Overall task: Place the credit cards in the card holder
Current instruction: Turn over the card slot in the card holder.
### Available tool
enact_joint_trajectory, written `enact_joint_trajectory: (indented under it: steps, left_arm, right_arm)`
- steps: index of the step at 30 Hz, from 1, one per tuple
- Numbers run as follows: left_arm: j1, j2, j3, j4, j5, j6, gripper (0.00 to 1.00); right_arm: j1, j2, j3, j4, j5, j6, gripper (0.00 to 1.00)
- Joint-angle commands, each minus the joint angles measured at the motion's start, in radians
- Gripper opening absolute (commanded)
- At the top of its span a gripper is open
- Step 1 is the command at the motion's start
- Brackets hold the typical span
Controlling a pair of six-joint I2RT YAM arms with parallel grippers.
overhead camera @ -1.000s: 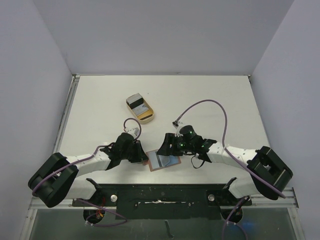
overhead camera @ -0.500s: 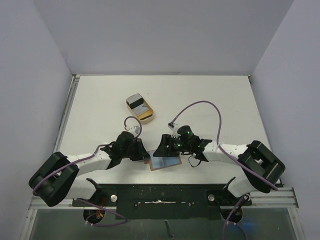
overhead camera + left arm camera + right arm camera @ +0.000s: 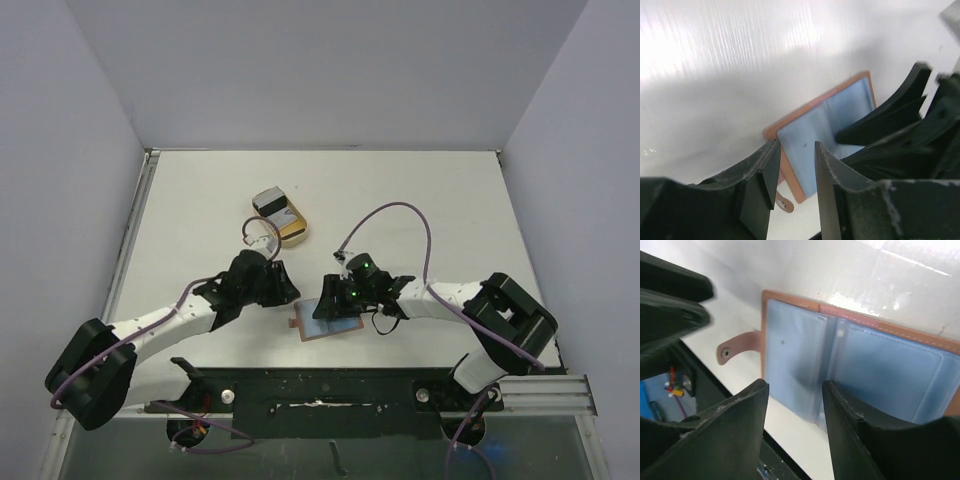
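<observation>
The soft card holder (image 3: 860, 360) lies open on the table (image 3: 420, 200), left tool (image 3: 795, 152) beside it and right tool (image 3: 794, 390) over it, both released and empty, while the stiff, slippery credit cards (image 3: 270, 203) beyond it likely need edge grips.

No text, brand, number or sign can be read in any view. The open card holder (image 3: 860, 365) is plain blue-grey inside, and the credit cards (image 3: 272, 206), up and left of centre in the top view, are too small to show print.
</observation>
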Motion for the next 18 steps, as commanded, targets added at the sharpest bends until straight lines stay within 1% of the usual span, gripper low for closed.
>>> enact_joint_trajectory:
  steps: [1, 5, 7, 10, 14, 18]
  left_arm:
    - [0.045, -0.031, 0.146, -0.12, -0.088, 0.109, 0.34]
    - [0.12, -0.02, 0.251, -0.204, -0.093, 0.194, 0.35]
    - [0.167, -0.007, 0.303, -0.251, -0.099, 0.25, 0.35]
    - [0.238, 0.031, 0.39, -0.292, -0.104, 0.359, 0.36]
    - [0.289, 0.126, 0.518, -0.32, -0.166, 0.505, 0.36]
    - [0.309, 0.242, 0.642, -0.299, -0.162, 0.649, 0.42]
  right_arm:
    - [0.028, 0.018, 0.077, -0.113, 0.121, -0.061, 0.47]
    - [0.033, 0.002, 0.092, -0.167, 0.17, -0.086, 0.41]
    - [0.033, -0.025, 0.09, -0.175, 0.172, -0.093, 0.4]
    - [0.033, -0.076, 0.092, -0.185, 0.168, -0.111, 0.4]
    - [0.032, -0.154, 0.087, -0.195, 0.171, -0.129, 0.43]
    - [0.023, -0.221, 0.083, -0.205, 0.184, -0.135, 0.45]
